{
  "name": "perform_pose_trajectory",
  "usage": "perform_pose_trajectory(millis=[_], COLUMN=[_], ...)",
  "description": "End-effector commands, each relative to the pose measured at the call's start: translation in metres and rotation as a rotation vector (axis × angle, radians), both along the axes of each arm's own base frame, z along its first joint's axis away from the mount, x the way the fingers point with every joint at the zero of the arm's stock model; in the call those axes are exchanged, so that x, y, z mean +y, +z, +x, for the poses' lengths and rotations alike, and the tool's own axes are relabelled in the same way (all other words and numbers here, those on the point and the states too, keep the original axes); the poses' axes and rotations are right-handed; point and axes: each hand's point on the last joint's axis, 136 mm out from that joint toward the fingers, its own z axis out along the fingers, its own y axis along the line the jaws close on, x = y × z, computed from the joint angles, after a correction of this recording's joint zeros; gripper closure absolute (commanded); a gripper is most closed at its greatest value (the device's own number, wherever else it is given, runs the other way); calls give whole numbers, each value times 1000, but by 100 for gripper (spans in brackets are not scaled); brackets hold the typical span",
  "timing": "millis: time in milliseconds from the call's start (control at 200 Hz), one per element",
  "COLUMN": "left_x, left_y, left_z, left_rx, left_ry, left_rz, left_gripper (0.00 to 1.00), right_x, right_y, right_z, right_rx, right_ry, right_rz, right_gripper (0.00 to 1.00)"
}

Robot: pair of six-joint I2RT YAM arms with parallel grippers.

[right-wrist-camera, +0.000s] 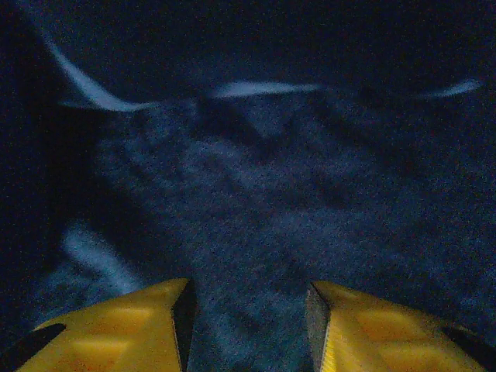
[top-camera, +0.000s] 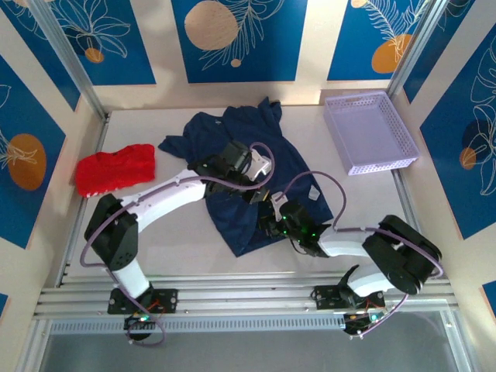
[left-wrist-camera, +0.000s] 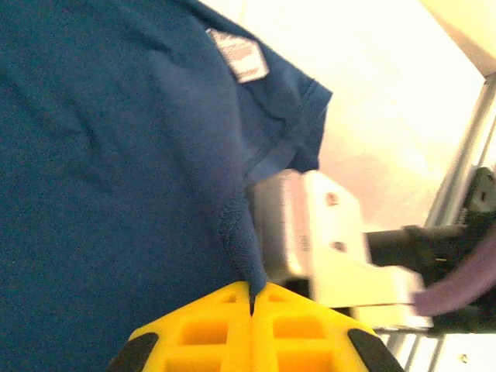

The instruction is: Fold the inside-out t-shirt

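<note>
The top view gives the layout. The inside-out t-shirt (top-camera: 232, 132) lies spread and rumpled at the middle of the table (top-camera: 178, 240). A red garment (top-camera: 116, 169) sits at its 9 o'clock, well apart, and a lavender mesh tray (top-camera: 370, 132) at its 2 o'clock by the far right corner.

In this view the left arm (top-camera: 167, 194) rises from its base at 7 o'clock, bends at the elbow and reaches across toward 2 o'clock, with its wrist over the shirt's middle. The right arm (top-camera: 349, 240) starts at 5 o'clock, folds back at a raised elbow and stretches low toward 10 o'clock, with its wrist over the shirt's near hem. From above, neither pair of fingers can be made out.

The wrist cameras supply that. In the left wrist view, the left gripper (left-wrist-camera: 252, 298) has its yellow fingers pressed together on a raised ridge of navy cloth, which climbs from the pinch toward 12 o'clock. A white label (left-wrist-camera: 239, 54) sits on the fabric near a stitched hem, and a white link of the right arm shows just beside the fold at 3 o'clock.

In the right wrist view, the right gripper (right-wrist-camera: 248, 322) has its yellow fingers (right-wrist-camera: 132, 325) spread apart, with dark wrinkled shirt fabric close beneath and between them; whether they touch it cannot be told.
</note>
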Motion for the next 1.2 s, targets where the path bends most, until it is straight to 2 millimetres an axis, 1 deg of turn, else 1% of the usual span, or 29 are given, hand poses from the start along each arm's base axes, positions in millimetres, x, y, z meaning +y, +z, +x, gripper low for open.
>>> perform_pose_trajectory(millis=[0,140,255,350,430,585,675,775,870,1030,1125,1195], left_x=[2,4,0,-3,-7,-2,3,8,18,31,34,30], left_y=[40,53,67,73,77,90,98,105,102,90,83,84], left_z=[-9,-7,-10,-11,-16,-26,-29,-34,-30,-18,-12,-14], left_rx=[-24,-45,-48,-45,-32,-66,-100,-141,-198,-262,-271,-261], left_ry=[-45,-49,-68,-79,-113,-153,-151,-179,-169,-134,-118,-133], left_rz=[-55,-58,-92,-111,-126,-148,-156,-157,-98,9,43,24], left_gripper=[100,100,100,100,100,100,100,100,100,100,100,100], right_x=[7,12,18,24,27,18,16,24,23,24,26,24], right_y=[30,24,18,15,16,22,21,20,23,33,37,36], right_z=[32,38,43,49,58,76,81,79,77,68,64,64], right_rx=[-206,-275,-319,-326,-321,-299,-278,-272,-241,-191,-181,-171], right_ry=[-26,-13,-2,3,-6,-41,-25,49,92,176,198,186], right_rz=[-3,-91,-152,-180,-177,-126,-105,-77,-11,60,72,67], right_gripper=[57,57,57,57,57,57,57,57,56,49,45,44])
